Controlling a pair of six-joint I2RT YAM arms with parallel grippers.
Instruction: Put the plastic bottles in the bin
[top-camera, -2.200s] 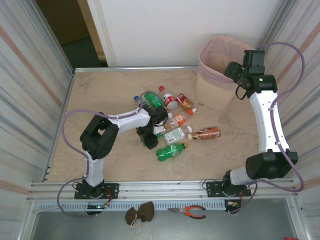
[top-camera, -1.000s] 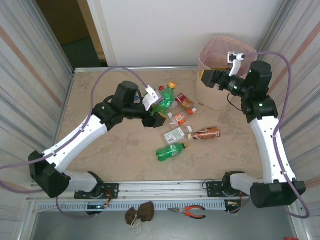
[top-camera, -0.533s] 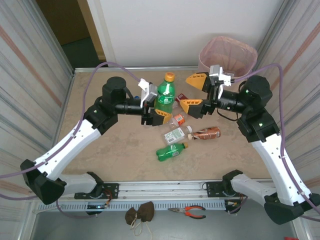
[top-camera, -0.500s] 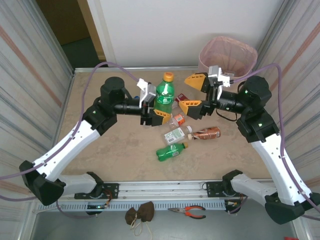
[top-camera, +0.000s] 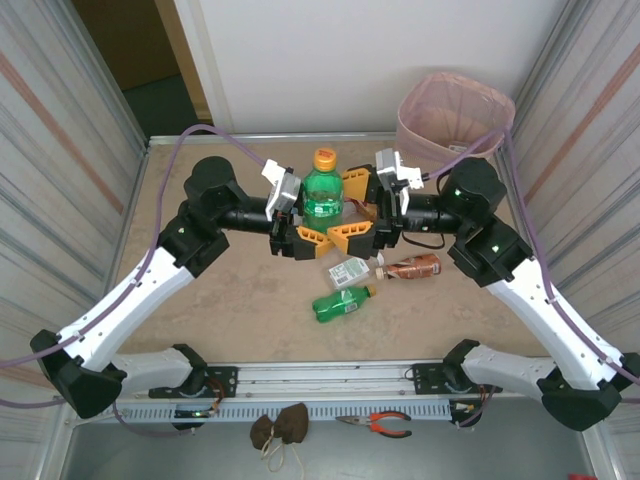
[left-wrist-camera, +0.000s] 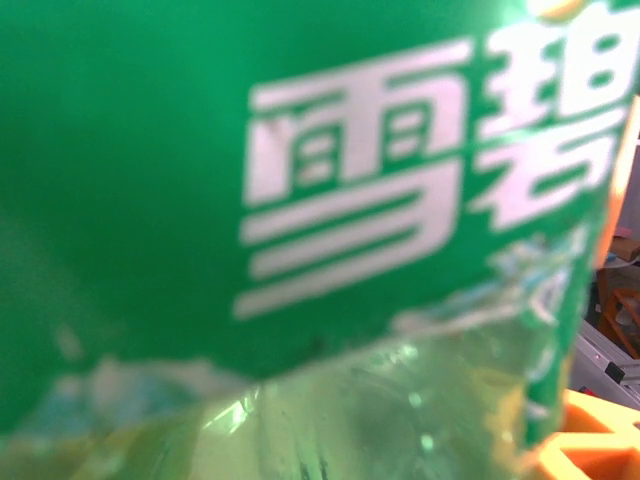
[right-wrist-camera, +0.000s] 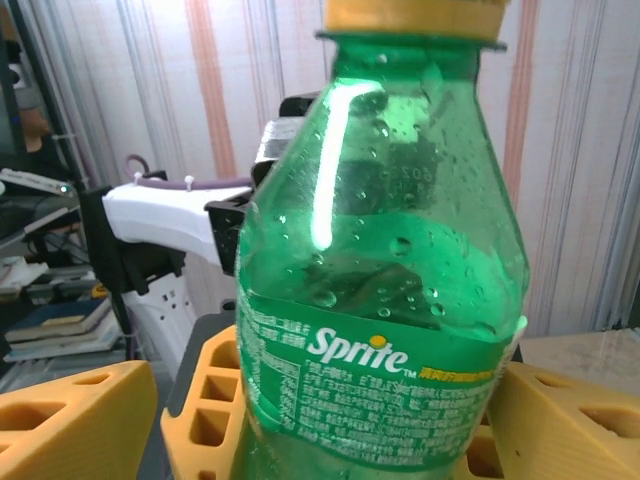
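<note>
A green Sprite bottle (top-camera: 322, 196) with an orange cap stands upright in the air above the table's middle. My left gripper (top-camera: 311, 213) is shut on its lower body. In the left wrist view the bottle's green label (left-wrist-camera: 300, 150) sits right against the lens. My right gripper (top-camera: 346, 210) reaches in from the right, open, with its orange fingers (right-wrist-camera: 75, 420) on either side of the same bottle (right-wrist-camera: 380, 300). On the table below lie a green bottle (top-camera: 342, 303), a clear white-labelled bottle (top-camera: 349, 270) and a brown bottle (top-camera: 412, 267). The bin (top-camera: 455, 110) stands at the back right.
Both arms meet over the bottles on the table and hide part of that spot. Striped walls close in on the left and right. Orange pliers (top-camera: 375, 424) and a brown cloth bundle (top-camera: 280, 428) lie on the ledge in front of the arm bases.
My left gripper has carried the green bottle up and towards the centre, upright. The right arm has swung from the bin to it and now straddles it.
</note>
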